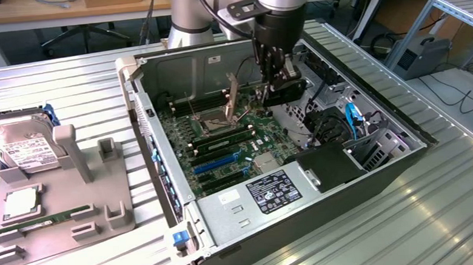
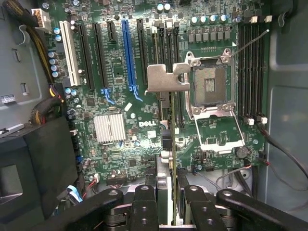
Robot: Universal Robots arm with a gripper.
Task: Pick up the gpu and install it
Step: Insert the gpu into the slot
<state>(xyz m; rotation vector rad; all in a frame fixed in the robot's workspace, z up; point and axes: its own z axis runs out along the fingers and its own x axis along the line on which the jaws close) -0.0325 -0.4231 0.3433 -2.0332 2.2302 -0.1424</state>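
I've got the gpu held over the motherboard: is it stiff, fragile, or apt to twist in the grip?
Probably stiff: the gpu stands on edge in the gripper without sagging. Likely fragile: it is a thin circuit board, so side pushes seem risky. It might twist, since its metal bracket sticks out well beyond the grip.

Exterior high, oblique; wrist straight down, close; shared motherboard [image 1: 229, 142] [image 2: 134, 120].

The open black computer case [image 1: 384, 173] leaves room from above over the green motherboard [image 2: 125, 101], where the blue expansion slot [image 2: 129, 53] and its black neighbours lie bare, while the black drive cage [image 1: 331, 164] and bundled cables [image 1: 357, 123] crowd one side.
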